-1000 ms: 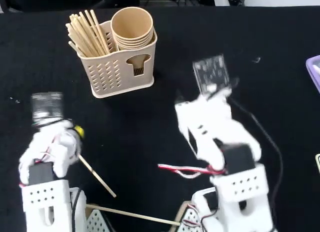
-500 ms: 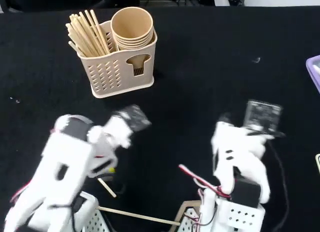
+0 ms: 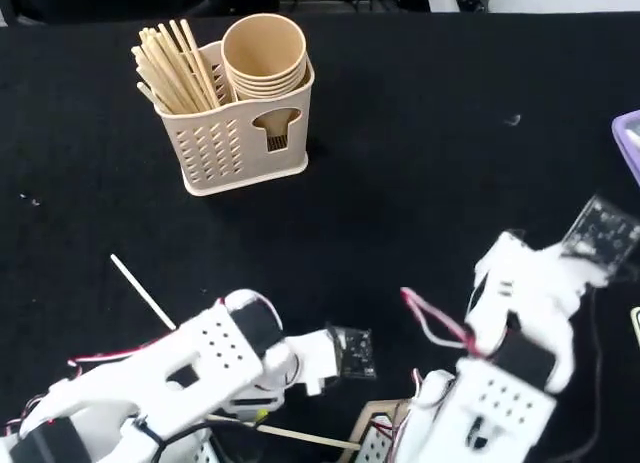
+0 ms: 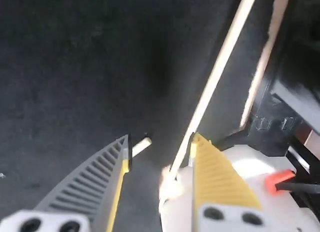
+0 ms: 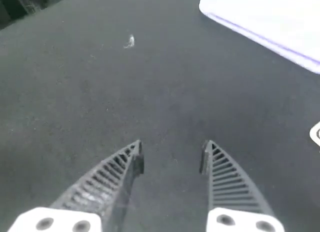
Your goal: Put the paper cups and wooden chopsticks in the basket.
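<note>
The beige basket [image 3: 240, 143] stands at the far left of the table, holding a bundle of wooden chopsticks [image 3: 175, 68] and a stack of paper cups [image 3: 264, 51]. One loose chopstick [image 3: 143, 292] lies on the black table, its near end hidden under my left arm [image 3: 215, 361]. Another chopstick [image 3: 305, 438] lies along the front edge. My left gripper [image 4: 159, 147] hangs open just above that long chopstick [image 4: 215, 81], which runs beside its yellow finger [image 4: 207, 162]; a short chopstick end [image 4: 141, 146] shows between the jaws. My right gripper [image 5: 172, 157] is open over bare table.
A purple-edged tray [image 3: 628, 141] sits at the right edge, also in the right wrist view as a pale tray [image 5: 265, 21]. The arms' bases [image 3: 385, 438] stand close by the front chopstick. My right arm [image 3: 530, 293] is at the near right.
My left arm has swung right and down towards the front edge, over the front chopstick. My right arm has drawn back from the table's middle to the near right.
</note>
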Tool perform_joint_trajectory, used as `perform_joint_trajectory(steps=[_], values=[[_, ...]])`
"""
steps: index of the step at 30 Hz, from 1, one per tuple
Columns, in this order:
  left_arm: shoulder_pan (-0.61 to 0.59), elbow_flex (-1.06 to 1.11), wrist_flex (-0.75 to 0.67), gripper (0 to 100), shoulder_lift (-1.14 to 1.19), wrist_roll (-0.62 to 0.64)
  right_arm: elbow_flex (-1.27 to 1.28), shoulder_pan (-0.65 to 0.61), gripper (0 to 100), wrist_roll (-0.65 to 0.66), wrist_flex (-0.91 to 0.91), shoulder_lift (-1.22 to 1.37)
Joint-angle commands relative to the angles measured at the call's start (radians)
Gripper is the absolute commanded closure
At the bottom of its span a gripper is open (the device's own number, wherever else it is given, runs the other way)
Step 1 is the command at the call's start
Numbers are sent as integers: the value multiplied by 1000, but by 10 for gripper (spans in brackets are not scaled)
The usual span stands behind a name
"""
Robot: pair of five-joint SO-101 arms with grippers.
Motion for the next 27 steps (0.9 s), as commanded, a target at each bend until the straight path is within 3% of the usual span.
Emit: perform_joint_trajectory(steps=[1, 10, 17, 22, 27], values=[[-15, 45, -69, 794, -43, 12, -136, 20, 805, -12, -21, 196], [101, 153, -204, 794, -35, 61, -323, 21, 805, -84, -18, 550], [105, 251, -327, 795, -35, 61, -344, 64, 805, -86, -18, 595], [99, 214, -270, 798, -46, 57, -343, 57, 805, -86, -18, 595], [30, 28, -137, 794, -46, 55, -337, 57, 805, -84, -18, 595]])
